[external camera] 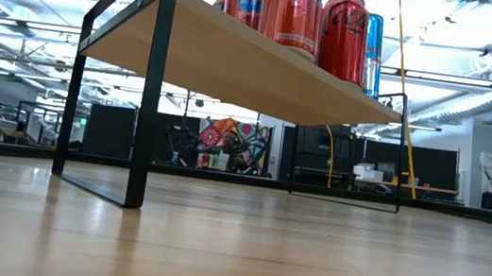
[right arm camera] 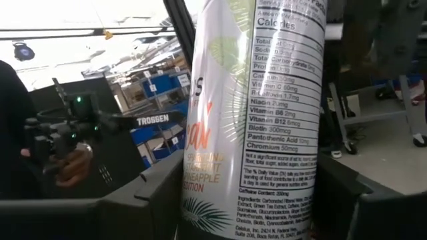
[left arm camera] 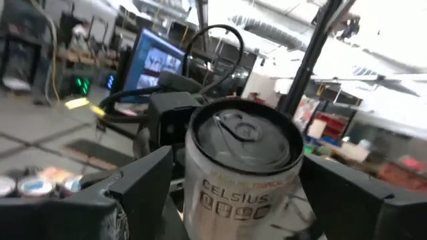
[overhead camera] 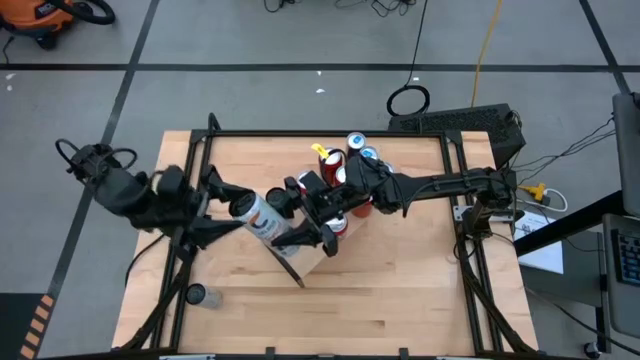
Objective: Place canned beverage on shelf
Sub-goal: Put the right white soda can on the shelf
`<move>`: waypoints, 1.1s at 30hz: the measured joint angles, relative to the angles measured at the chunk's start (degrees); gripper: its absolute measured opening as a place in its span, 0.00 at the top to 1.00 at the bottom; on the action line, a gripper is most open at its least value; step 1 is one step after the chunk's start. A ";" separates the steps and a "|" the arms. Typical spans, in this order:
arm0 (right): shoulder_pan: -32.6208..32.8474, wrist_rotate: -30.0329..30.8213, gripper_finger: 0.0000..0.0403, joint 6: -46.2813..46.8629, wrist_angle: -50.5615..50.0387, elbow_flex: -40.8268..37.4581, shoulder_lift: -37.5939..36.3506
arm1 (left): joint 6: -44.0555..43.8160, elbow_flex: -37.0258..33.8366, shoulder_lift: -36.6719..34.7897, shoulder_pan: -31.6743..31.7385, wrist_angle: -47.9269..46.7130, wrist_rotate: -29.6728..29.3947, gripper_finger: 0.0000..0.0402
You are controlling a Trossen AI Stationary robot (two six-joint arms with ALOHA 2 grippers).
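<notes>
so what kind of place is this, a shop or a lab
Most likely a robotics lab or workshop, not a shop. The grey floor carries loose cables and an orange vacuum, the wooden table stands in a black frame, and the low view shows an open industrial ceiling.

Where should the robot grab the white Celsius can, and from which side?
Probably best around the middle of the Celsius can, on its round body, coming from the side with one finger on each curved wall. It is tall and slim, so the body gives more to squeeze than the lid end. The right gripper clamps it that way; the left gripper sits at its lid end.
</notes>
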 joint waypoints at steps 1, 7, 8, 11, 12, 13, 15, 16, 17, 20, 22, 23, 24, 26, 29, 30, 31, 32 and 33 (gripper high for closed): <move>0.00 0.14 0.45 -0.02 -0.23 0.00 0.00 | -1.95 0.30 -1.10 0.02 -2.15 0.16 0.20; -0.02 -0.08 0.45 -2.31 -2.96 -0.02 0.00 | -9.91 8.45 -5.04 0.02 -20.27 1.57 0.20; 0.00 -0.19 0.45 -3.05 -3.61 -0.02 0.00 | -10.73 10.61 -4.93 0.02 -23.93 1.96 0.20; 0.04 -0.23 0.45 -4.86 -5.40 -0.02 0.00 | -13.47 17.50 -3.03 0.02 -35.01 4.08 0.20; 0.04 -0.20 0.45 -5.48 -6.20 -0.02 0.00 | -14.70 19.97 -2.08 0.02 -38.91 4.89 0.20; 0.02 -0.18 0.45 -5.88 -7.06 -0.02 0.02 | -16.07 22.38 -1.05 0.07 -42.76 5.87 0.20; 0.03 -0.16 0.45 -5.97 -7.80 -0.02 0.28 | -19.01 26.95 1.20 0.13 -49.44 7.56 0.20; 0.04 -0.09 0.45 -5.99 -8.64 -0.02 0.32 | -20.38 29.16 2.49 0.13 -52.36 8.13 0.20; 0.04 0.00 0.45 -6.02 -9.53 -0.02 0.53 | -21.55 31.01 3.63 0.13 -54.99 8.66 0.20; 0.04 1.36 0.45 -6.14 -10.50 -0.04 1.30 | -22.04 35.06 6.82 0.13 -59.95 8.91 0.20; 0.04 1.42 0.45 -6.45 -10.83 -0.13 1.92 | -23.14 36.38 8.12 0.13 -61.63 9.43 0.20; 0.03 1.51 0.45 -6.52 -9.93 -0.12 2.41 | -23.79 36.65 8.59 0.13 -62.51 9.79 0.20; 0.04 1.63 0.45 -6.49 -9.56 -0.11 2.68 | -24.97 36.79 9.06 0.18 -63.45 9.96 0.20; 0.07 1.51 0.45 -6.07 -10.40 -0.11 2.82 | -26.52 36.80 10.03 0.61 -64.98 10.27 0.20; 0.11 1.51 0.45 -5.92 -9.64 -0.11 3.54 | -27.97 36.79 11.52 1.03 -66.29 10.38 0.17; 0.12 1.51 0.45 -5.81 -9.90 -0.11 3.57 | -28.00 36.78 11.91 1.03 -66.58 10.37 0.16; 0.15 1.48 0.45 -5.42 -10.04 -0.11 3.64 | -27.97 36.78 12.22 1.03 -66.81 10.33 0.14; 0.15 1.47 0.45 -5.20 -10.02 -0.11 3.67 | -27.98 36.78 12.51 1.03 -67.05 10.33 0.12; 0.15 1.46 0.45 -5.07 -10.04 -0.11 3.67 | -28.00 36.80 12.86 0.99 -67.65 10.31 0.10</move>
